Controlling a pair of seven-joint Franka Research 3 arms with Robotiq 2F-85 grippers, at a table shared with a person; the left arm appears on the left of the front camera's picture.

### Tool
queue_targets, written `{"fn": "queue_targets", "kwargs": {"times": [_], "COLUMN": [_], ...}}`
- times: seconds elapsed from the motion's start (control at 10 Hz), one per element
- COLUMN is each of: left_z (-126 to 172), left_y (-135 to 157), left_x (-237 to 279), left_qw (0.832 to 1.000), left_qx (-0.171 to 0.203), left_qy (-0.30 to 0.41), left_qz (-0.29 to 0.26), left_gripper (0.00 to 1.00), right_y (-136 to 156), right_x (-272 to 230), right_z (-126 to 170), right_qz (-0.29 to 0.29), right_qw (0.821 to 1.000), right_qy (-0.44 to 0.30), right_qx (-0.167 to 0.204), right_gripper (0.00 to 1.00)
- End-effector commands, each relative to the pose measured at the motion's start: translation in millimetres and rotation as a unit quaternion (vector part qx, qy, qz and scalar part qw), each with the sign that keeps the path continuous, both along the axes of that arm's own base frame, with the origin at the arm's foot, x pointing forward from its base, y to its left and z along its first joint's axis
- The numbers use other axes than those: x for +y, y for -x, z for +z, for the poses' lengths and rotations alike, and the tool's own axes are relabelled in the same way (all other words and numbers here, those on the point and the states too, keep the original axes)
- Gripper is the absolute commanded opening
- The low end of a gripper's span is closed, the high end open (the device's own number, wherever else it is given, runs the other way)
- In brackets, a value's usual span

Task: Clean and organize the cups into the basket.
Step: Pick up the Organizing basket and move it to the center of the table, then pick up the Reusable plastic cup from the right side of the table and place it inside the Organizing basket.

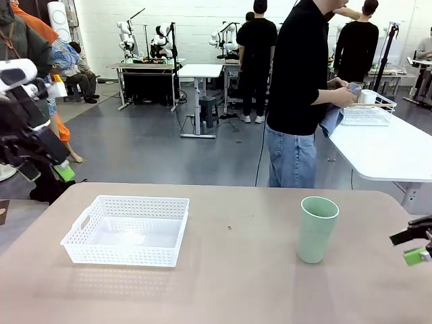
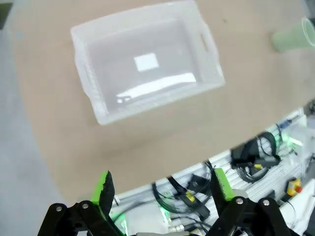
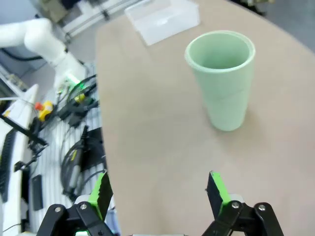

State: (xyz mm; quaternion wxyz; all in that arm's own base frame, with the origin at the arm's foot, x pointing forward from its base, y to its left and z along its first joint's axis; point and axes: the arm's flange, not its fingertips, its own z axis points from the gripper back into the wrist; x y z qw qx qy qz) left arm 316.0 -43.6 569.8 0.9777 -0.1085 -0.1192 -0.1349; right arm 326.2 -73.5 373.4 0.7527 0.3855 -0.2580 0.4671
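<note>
- Left gripper (image 2: 162, 187): black, green-tipped, jaws spread wide with nothing held. It hangs high off the table's left side, looking down at the basket.
- Basket (image 2: 157, 101): shallow white plastic rectangle with fine lattice walls and a handle cut-out at each short end. The floor is smooth and nothing lies in it (a glossy streak of light runs across it). It sits on the table's left half.
- Right gripper (image 3: 158, 189): jaws parted, grasping nothing, low at the table's right edge, near the cup but apart from it.
- Cup (image 3: 224, 83): pale mint, matte, tapered, no handle. It stands upright, mouth up, on the right half, well apart from the basket.
- Table (image 1: 236, 290): smooth tan top with rounded corners.
</note>
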Motion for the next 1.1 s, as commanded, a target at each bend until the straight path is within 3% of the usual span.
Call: {"fn": "queue_targets", "kwargs": {"times": [0.0,0.2,0.3,0.4,0.9,1.0], "left_z": [-31.1,-62.7,-67.1,-47.7,-51.6,-56.3], "left_y": [-22.9,-45.8,-50.1,-37.9,-40.6,-46.6], "left_x": [6.0,17.1,23.0,15.9,17.0,10.4], "left_qw": [0.995,0.993,0.995,0.995,0.996,0.994], "left_qx": [-0.046,-0.044,-0.050,-0.049,-0.054,-0.062], "left_qy": [-0.071,-0.090,-0.069,-0.078,-0.071,-0.085], "left_qz": [0.044,0.068,0.055,0.038,0.028,0.006], "left_gripper": [1.00,1.00,1.00,1.00,1.00,1.00], "right_y": [12.8,18.5,21.9,15.0,17.9,-4.4], "right_x": [-1.5,-6.5,-9.6,2.2,-1.8,10.8], "right_z": [-15.1,-20.7,-20.0,-17.9,-18.1,-18.9], "right_qz": [0.057,0.074,0.071,0.056,0.060,0.038], "right_qw": [0.998,0.996,0.995,0.997,0.996,0.998], "right_qy": [-0.031,-0.044,-0.062,-0.041,-0.047,-0.049], "right_qx": [0.023,0.029,0.039,0.032,0.035,-0.010], "right_gripper": [1.00,1.00,1.00,1.00,1.00,1.00]}}
